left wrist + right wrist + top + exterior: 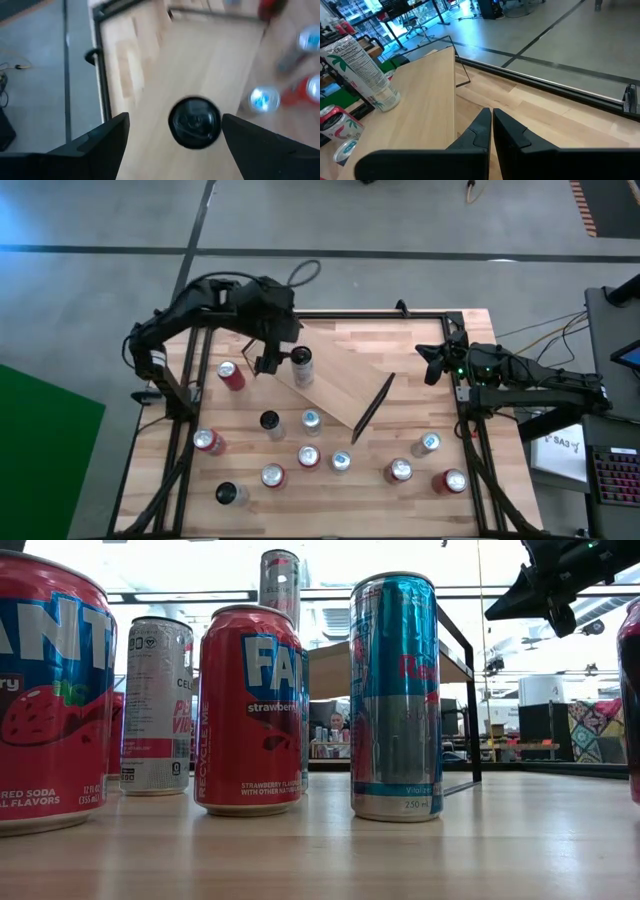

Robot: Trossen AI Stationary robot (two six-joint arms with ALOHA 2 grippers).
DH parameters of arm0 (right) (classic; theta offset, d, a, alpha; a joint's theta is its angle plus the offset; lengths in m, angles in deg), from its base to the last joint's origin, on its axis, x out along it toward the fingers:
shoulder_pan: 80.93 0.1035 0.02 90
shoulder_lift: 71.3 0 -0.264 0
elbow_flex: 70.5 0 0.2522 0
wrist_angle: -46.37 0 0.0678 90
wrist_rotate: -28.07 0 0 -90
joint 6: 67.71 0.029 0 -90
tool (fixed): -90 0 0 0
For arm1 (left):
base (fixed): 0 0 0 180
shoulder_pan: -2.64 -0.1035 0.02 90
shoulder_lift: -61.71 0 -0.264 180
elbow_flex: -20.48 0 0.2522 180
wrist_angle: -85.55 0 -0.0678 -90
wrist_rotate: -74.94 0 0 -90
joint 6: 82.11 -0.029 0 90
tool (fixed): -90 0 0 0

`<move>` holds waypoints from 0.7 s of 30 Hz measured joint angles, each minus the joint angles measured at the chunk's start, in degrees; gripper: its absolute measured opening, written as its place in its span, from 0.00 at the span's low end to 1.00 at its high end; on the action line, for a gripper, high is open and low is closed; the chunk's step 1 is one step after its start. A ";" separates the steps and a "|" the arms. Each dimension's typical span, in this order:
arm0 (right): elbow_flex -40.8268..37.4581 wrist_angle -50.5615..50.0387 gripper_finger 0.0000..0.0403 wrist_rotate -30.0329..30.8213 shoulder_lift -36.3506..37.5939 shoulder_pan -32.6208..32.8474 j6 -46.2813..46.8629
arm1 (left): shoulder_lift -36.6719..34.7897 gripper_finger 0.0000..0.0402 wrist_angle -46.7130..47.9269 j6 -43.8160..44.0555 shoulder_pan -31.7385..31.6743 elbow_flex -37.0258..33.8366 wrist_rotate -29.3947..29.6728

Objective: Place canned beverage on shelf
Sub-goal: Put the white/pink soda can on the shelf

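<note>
Shelf [335, 385] carries 1 tall can [301, 366], upright near its left end. Left gripper [266, 365] hangs just beside that can, fingers [107, 135] spread with the can's dark top between them, not touching. Right gripper [430, 364] waits at the table's right edge, fingers [475, 132] pressed together. 11 cans [309, 457] stand on the tabletop [420, 410].

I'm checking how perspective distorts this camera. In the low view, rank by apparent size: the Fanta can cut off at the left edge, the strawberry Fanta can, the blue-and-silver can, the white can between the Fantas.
1. Left-edge Fanta can
2. Blue-and-silver can
3. Strawberry Fanta can, near the second
4. White can

Nearness to the camera drives this, so true sizes stay unsure.
</note>
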 joint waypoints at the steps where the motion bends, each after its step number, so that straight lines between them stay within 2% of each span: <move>1: 0.00 0.00 0.02 0.02 0.00 0.00 0.10 | -0.08 0.74 -0.68 2.08 0.14 0.93 0.02; 5: 0.00 -0.01 0.02 0.02 0.00 0.01 0.15 | -0.22 0.68 -5.73 11.41 1.93 2.39 0.13; 8: 0.00 0.00 0.02 0.02 0.00 0.02 0.19 | -0.41 0.59 -8.85 17.74 5.07 1.38 2.56; 15: 0.00 0.11 0.02 0.02 0.01 0.00 0.28 | -0.29 0.27 -9.96 28.62 15.23 -2.38 19.53; 19: 0.00 0.13 0.02 0.02 0.00 0.02 0.28 | -0.22 0.06 -12.15 33.85 19.45 -6.09 20.89; 21: 0.00 0.13 0.02 0.00 0.00 0.02 0.28 | -0.24 0.02 -13.56 36.00 20.61 -8.17 20.94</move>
